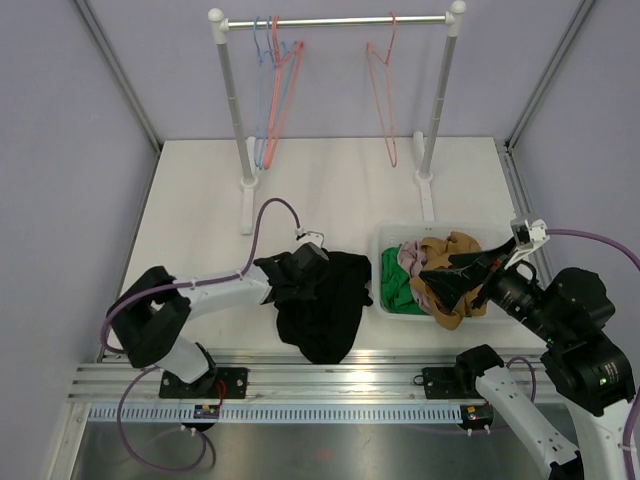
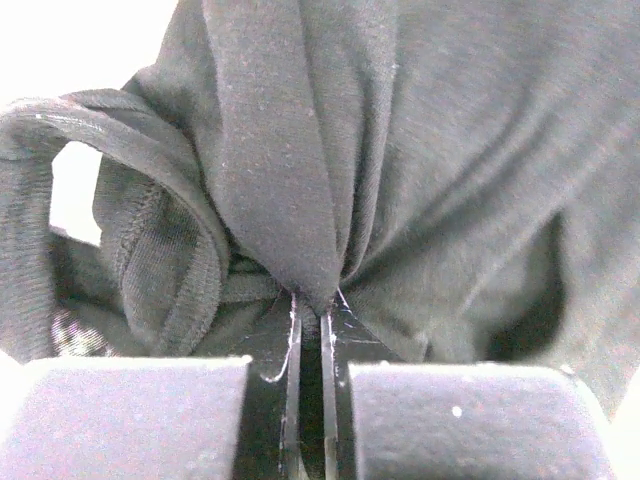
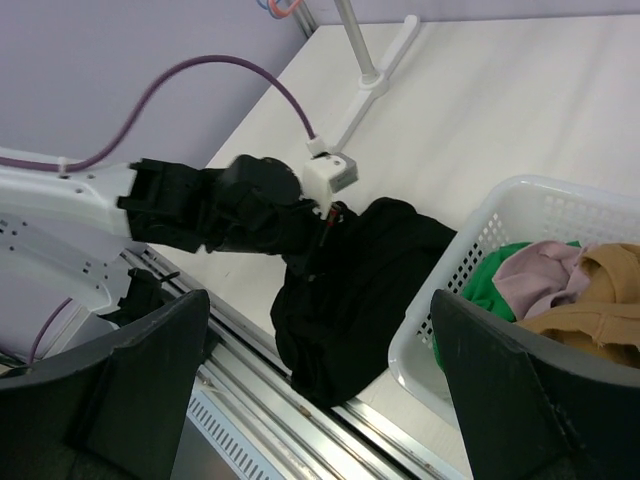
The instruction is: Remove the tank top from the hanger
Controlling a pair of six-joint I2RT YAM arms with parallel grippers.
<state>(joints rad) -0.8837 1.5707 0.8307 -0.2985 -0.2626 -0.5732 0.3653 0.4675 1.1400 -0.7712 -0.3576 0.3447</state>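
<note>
The black tank top (image 1: pixel 322 300) lies crumpled on the table near the front edge, off any hanger. It also shows in the right wrist view (image 3: pixel 370 270). My left gripper (image 1: pixel 300 268) is shut on a fold of it; in the left wrist view the fabric (image 2: pixel 400 160) fills the frame and is pinched between the jaws (image 2: pixel 310 310). My right gripper (image 1: pixel 455 280) is open and empty, held above the white basket (image 1: pixel 385 240). Several empty hangers hang on the rail: pink and blue ones at the left (image 1: pixel 275 90) and a pink one at the right (image 1: pixel 385 90).
The basket holds green (image 1: pixel 400 290), pink and tan (image 1: pixel 455 250) clothes; its rim shows in the right wrist view (image 3: pixel 520 190). The white clothes rack (image 1: pixel 335 20) stands at the back on two posts. A metal rail (image 1: pixel 300 375) runs along the table's front edge.
</note>
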